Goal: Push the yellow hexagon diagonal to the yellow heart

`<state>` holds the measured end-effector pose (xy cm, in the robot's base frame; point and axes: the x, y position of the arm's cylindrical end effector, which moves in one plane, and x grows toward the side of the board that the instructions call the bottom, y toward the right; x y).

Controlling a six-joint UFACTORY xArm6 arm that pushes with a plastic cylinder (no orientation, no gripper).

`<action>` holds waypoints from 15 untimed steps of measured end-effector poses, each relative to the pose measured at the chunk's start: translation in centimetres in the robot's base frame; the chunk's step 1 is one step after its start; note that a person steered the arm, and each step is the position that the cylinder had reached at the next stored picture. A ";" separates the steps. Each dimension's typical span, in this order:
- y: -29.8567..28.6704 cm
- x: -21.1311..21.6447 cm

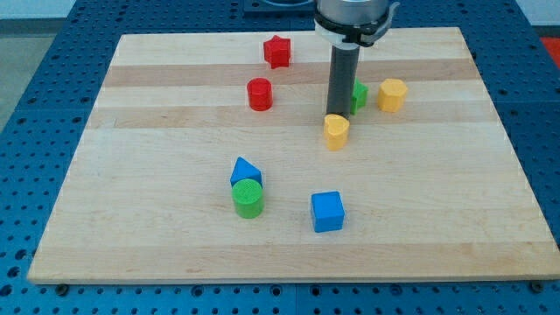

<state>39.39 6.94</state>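
Dark rod of the end effector comes down from the view's top; my tip [337, 115] has no jaws and holds nothing, it sits right at the top edge of a small yellow plastic block [337, 131], touching or all but touching. That block's shape is hard to read at this size; the notch on top suggests the yellow heart. Second yellow plastic block [392, 94], faceted, likely the yellow hexagon, lies up and to the view's right of it, near but apart.

Progress, as a judgement: if those readings hold, the two yellow blocks already stand roughly on a diagonal, so the task looks close to done or done; only a small trim push may be left. If the shapes are the other way round, same verdict.

Green block [359, 94], mostly hidden behind the rod, sits between the rod and the hexagon, close to both. Red cylinder [260, 94] and red star [277, 51] are to the view's left and top, well apart. Blue triangular block [244, 171] touches the green cylinder [248, 199] lower left; blue cube [327, 211] lower centre.

Room: the wooden bench [490, 201] is open to the view's right and bottom of the yellow pair. Hexagon has moderate margin to the right edge. The green block crowds any push from the left.
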 end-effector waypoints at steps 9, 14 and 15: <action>12.4 6.3; 12.4 -4.2; 12.4 -4.2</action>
<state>35.18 19.37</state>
